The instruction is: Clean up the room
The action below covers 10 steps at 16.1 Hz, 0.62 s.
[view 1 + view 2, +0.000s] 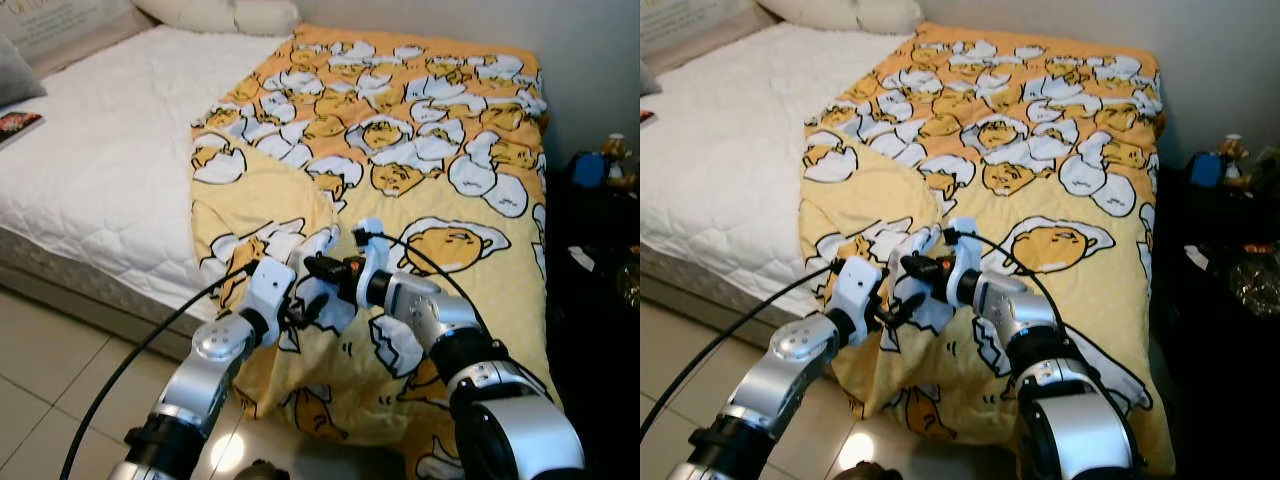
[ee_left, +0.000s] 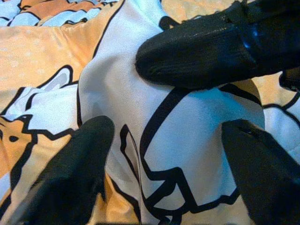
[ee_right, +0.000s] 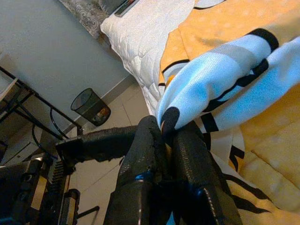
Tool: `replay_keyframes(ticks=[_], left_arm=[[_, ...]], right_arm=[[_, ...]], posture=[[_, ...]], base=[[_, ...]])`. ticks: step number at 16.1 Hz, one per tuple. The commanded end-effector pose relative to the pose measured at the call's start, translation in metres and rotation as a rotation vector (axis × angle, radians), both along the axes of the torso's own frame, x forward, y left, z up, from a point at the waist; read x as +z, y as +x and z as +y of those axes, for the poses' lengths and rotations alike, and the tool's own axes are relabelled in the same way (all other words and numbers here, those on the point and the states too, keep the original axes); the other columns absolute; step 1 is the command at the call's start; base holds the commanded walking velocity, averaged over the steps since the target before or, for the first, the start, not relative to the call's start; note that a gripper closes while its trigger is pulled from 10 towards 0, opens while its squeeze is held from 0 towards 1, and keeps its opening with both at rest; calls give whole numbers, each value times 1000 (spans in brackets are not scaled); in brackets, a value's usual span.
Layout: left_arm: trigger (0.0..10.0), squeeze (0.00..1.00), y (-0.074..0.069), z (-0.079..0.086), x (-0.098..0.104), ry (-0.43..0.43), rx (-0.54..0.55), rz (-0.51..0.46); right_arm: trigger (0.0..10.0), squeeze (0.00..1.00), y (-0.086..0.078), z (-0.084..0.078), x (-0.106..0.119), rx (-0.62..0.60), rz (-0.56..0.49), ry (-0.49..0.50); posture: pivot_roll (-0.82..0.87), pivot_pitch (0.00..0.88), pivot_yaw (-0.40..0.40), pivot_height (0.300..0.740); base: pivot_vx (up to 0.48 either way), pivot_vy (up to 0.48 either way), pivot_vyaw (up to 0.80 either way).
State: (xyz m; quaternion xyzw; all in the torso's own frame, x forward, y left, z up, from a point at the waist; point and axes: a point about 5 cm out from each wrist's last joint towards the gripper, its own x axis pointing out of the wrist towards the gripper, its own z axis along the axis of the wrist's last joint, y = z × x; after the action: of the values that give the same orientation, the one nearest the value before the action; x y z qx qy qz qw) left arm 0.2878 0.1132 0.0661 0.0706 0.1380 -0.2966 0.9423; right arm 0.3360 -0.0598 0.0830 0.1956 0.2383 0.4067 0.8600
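Yellow cartoon-egg print blanket covers the right half of the white quilted mattress, its near edge folded back and hanging off the bed's foot, so it probably needs pulling straight. Right hand is clamped tight on a bunched fold of that edge (wrist view shows cloth pinched between both fingers). Left hand is spread wide, fingers either side of the cloth, gripping nothing. Both arms reach forward, wrists nearly touching at the corner. Black mesh wastebasket on the floor.
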Motion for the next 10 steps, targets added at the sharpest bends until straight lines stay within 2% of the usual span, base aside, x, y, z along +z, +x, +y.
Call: replay_keyframes(ticks=[1,4,7,10], left_arm=[[0,0,3,2,1,-40,-1,3],[0,0,5,3,-3,-52,40,22],[0,0,6,1,-4,8,-2,-4],[0,0,7,2,-7,-48,22,49]], right_arm=[[0,0,-1,2,5,16,-15,16],[0,0,-2,2,5,20,-14,11],[0,0,-4,3,5,29,-13,6],[0,0,-4,3,6,30,-15,4]], posture=[[-17,0,44,740],[-19,0,43,740],[-15,0,41,740],[-18,0,43,740]], base=[[0,0,0],[0,0,0],[0,0,0],[0,0,0]])
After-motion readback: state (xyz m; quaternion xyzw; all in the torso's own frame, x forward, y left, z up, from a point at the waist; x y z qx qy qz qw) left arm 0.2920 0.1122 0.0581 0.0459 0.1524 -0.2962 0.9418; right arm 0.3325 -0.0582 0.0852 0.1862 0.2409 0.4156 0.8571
